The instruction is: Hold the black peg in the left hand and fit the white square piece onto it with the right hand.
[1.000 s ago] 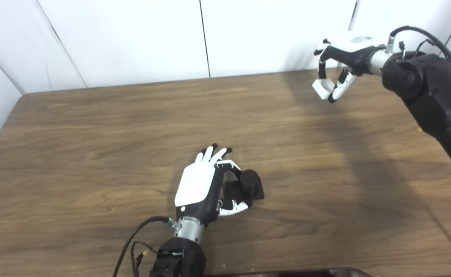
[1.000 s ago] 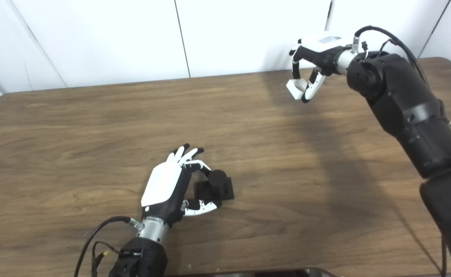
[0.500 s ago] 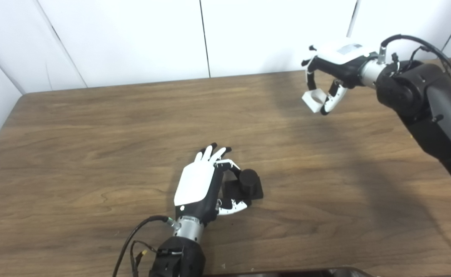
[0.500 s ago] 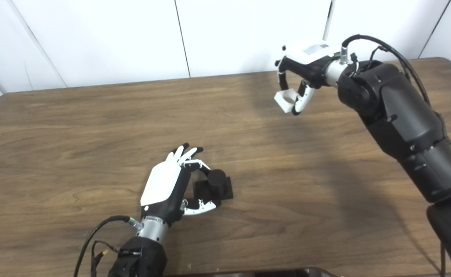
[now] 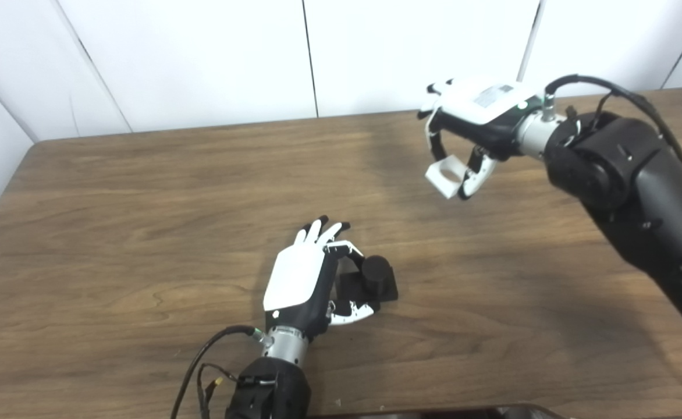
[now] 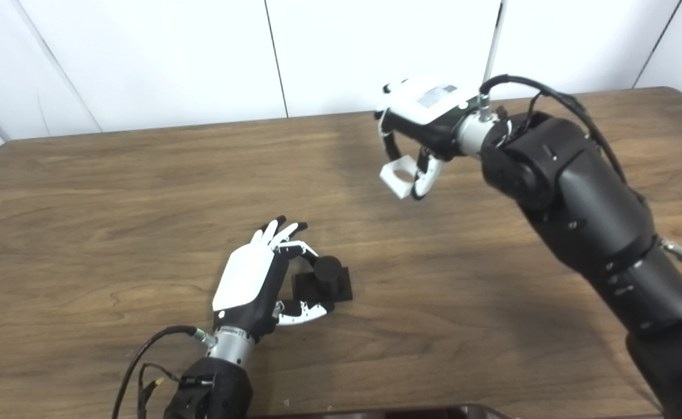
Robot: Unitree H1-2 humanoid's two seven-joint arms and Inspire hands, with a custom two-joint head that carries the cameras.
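resting on the desk point(image 5: 143, 233), the left hand point(image 5: 300, 279) cups the black peg point(image 5: 373, 278) by its base; the right hand point(image 5: 469, 125), well apart above, pinches the white square piece point(image 5: 446, 176).

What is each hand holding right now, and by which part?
The right hand pinches the white square piece by its outer edge, above the table. The left hand grips the black peg by its square base.
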